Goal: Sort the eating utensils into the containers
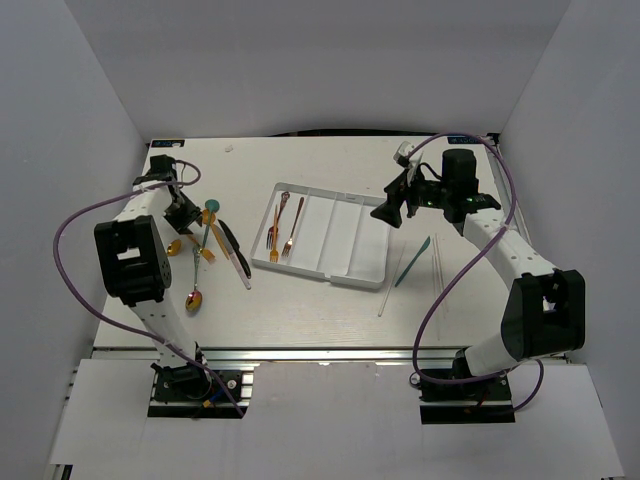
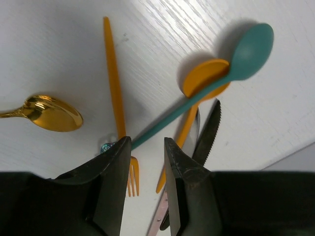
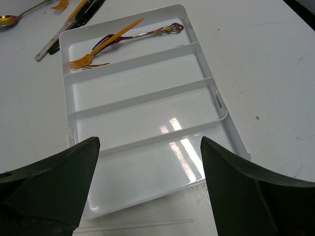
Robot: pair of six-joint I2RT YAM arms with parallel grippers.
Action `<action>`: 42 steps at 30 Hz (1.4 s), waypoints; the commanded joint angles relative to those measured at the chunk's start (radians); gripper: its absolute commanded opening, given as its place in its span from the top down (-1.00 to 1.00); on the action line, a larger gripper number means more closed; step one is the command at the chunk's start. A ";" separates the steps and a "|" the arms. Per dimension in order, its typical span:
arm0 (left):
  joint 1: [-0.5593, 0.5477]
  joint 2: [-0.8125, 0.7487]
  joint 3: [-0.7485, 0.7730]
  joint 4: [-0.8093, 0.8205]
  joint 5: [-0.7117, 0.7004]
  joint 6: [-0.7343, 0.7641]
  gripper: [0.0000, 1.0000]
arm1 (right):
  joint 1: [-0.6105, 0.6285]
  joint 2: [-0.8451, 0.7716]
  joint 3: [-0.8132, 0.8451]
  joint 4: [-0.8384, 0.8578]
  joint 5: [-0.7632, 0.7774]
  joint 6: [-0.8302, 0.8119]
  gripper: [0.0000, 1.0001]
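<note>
The white tray (image 1: pixel 348 238) lies mid-table; its leftmost compartment holds two or three forks (image 1: pixel 280 230), the other three show nothing. My right gripper (image 1: pixel 390 212) is open wide above the tray's right end; in its wrist view (image 3: pixel 150 142) it hangs over the nearest compartment of the tray (image 3: pixel 222 109), with an orange fork (image 3: pixel 106 42) in the farthest one. My left gripper (image 2: pixel 146 147) is open and empty over a pile: teal spoon (image 2: pixel 246 49), orange spoon (image 2: pixel 204 78), orange fork (image 2: pixel 114 93), gold spoon (image 2: pixel 54 113), black knife (image 2: pixel 209 130). The teal spoon's handle ends at its left finger.
A teal utensil (image 1: pixel 412 262) and thin pale chopsticks (image 1: pixel 437 262) lie right of the tray, one chopstick (image 1: pixel 385 290) near its front right corner. An iridescent spoon (image 1: pixel 194 298) and a pale-handled knife (image 1: pixel 240 265) lie left of the tray.
</note>
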 commanded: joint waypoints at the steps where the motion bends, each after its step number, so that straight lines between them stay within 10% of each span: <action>1: 0.018 0.024 0.037 -0.013 -0.047 -0.015 0.11 | -0.004 0.000 0.005 0.033 -0.017 0.000 -0.79; 19: 0.026 0.126 0.048 -0.021 -0.044 -0.027 0.17 | -0.014 -0.008 0.010 0.016 -0.014 -0.005 -0.79; 31: 0.026 0.094 0.069 -0.013 0.009 -0.041 0.86 | -0.024 -0.002 0.027 0.010 -0.014 -0.005 -0.79; 42: 0.026 -0.037 0.137 -0.004 0.147 -0.065 1.00 | -0.036 -0.015 0.019 0.010 -0.017 -0.006 -0.79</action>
